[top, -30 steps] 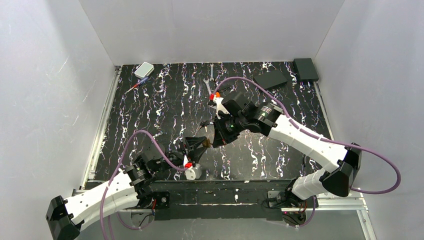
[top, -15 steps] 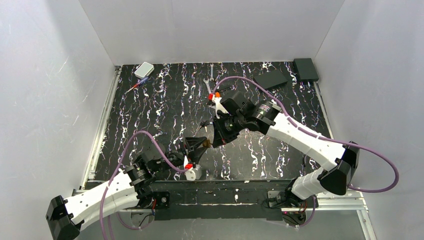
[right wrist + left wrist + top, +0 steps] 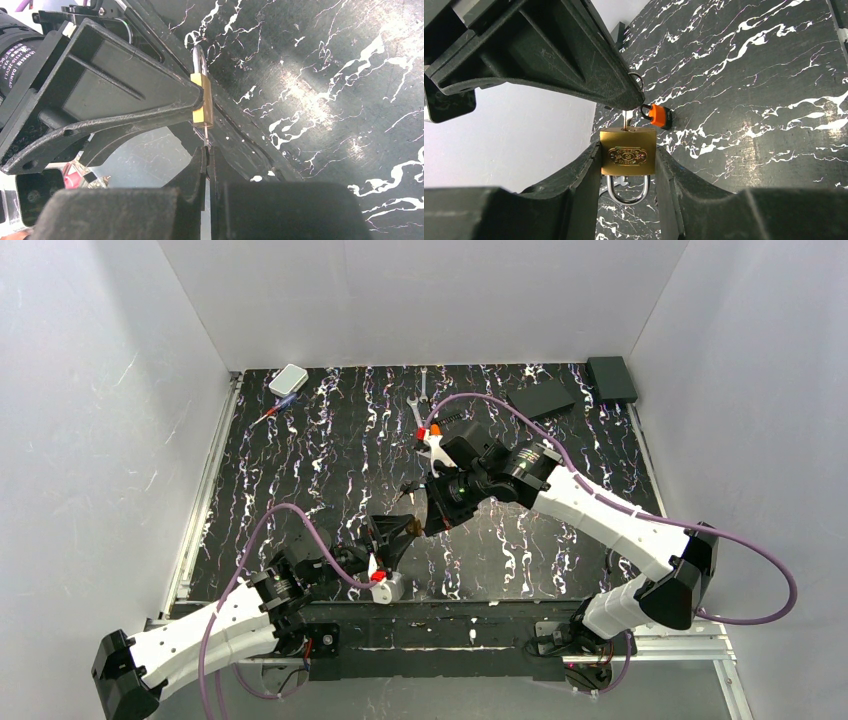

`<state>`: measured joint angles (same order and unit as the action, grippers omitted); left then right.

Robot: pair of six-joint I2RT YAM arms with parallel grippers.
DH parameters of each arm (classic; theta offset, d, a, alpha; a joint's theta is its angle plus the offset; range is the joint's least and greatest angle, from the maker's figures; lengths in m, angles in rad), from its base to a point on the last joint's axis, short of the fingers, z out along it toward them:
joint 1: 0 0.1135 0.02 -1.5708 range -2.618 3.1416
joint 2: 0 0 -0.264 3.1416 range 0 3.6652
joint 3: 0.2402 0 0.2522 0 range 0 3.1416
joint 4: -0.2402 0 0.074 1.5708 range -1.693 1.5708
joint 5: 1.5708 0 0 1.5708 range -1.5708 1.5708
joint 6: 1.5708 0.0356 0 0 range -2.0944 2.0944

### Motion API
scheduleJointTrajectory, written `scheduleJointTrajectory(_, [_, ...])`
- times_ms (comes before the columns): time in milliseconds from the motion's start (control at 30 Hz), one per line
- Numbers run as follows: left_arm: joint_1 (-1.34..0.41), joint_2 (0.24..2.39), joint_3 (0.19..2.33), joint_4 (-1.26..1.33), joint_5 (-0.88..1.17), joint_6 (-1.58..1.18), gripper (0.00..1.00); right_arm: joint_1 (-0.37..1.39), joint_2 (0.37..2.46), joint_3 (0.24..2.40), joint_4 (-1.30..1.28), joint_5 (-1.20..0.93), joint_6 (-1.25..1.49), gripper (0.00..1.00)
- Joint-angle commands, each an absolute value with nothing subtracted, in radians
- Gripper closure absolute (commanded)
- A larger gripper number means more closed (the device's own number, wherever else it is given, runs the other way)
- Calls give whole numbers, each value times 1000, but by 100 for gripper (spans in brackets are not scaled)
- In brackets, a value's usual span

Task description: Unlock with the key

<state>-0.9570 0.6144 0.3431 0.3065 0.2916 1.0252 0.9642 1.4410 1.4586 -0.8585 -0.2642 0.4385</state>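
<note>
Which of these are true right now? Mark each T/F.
1. The left gripper clamps the brass padlock in its jaws. True.
2. The right gripper has its jaws wide open. False: they are shut on the key.
3. The key's blade meets the padlock's keyhole end. True.
4. The padlock lies flat on the table. False: it is held up in the left gripper.
5. An orange tag hangs beside the key. True.
</note>
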Motion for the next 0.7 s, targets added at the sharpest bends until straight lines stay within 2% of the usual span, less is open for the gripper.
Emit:
scheduleJointTrajectory(0, [-969, 606, 378, 333, 329, 1027, 100, 962, 1452, 1489, -814, -274, 395, 99])
scheduleJointTrajectory(667, [-973, 623, 371, 333, 318, 1058, 100, 962, 1451, 1492, -803, -244, 392, 99])
